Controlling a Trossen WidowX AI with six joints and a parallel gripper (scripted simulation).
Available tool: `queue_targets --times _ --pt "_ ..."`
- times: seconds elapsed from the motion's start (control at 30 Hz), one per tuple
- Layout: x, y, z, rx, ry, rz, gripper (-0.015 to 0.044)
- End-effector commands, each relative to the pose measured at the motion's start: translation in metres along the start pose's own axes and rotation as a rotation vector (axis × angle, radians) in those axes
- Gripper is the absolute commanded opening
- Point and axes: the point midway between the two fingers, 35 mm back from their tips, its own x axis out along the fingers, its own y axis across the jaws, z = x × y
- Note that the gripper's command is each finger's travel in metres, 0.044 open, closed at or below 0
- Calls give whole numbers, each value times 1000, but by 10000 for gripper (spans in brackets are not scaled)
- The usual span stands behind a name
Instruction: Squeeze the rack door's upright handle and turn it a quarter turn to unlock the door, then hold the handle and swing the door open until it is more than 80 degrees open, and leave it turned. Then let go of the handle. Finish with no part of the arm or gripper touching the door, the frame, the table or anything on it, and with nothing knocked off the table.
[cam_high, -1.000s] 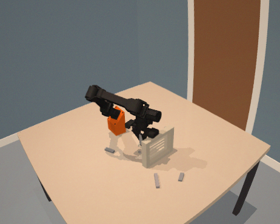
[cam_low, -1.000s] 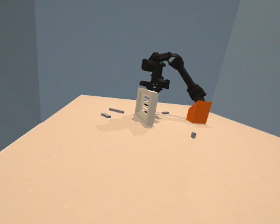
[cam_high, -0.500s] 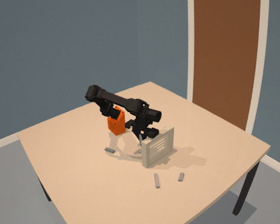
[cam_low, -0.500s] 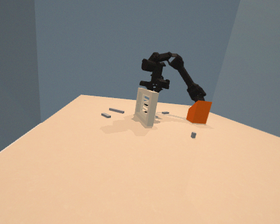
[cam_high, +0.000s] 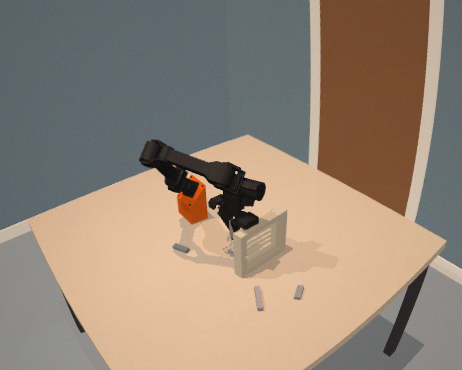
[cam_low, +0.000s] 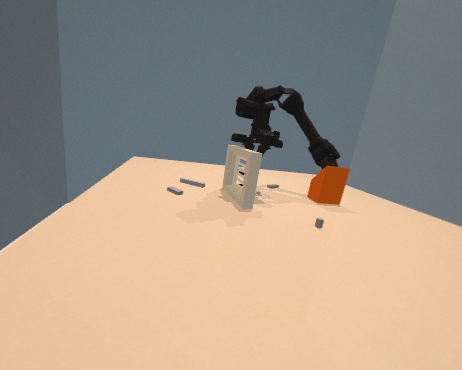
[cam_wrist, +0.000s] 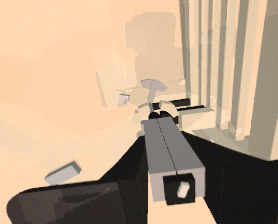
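The pale rack frame (cam_high: 240, 257) (cam_low: 252, 185) stands upright on the table. Its slatted door (cam_high: 260, 242) (cam_wrist: 225, 55) sits in the frame and looks closed. The upright handle (cam_wrist: 175, 150) stands on the arm's side of the door; in the wrist view it is the small grey T-shape beyond the long grey part of my gripper. My gripper (cam_wrist: 161, 138) (cam_high: 232, 231) points down and is shut on the handle. In the exterior view the fingertips and handle are mostly hidden behind the frame. How far the handle is turned is hard to tell.
An orange block (cam_high: 194, 209) (cam_low: 329, 186) is at the arm's base. Small grey bars lie on the table: one (cam_high: 181, 248) (cam_low: 319, 223) on the arm's side, and two (cam_high: 258, 298) (cam_high: 299, 292) beyond the frame. Another small bar (cam_low: 272, 186) shows behind the frame.
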Motion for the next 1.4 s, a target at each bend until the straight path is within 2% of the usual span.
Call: queue_targets --times 0.0,1.37 --pt "0 5 3 63 -3 4 23" --pt "0 65 47 734 -4 8 23"
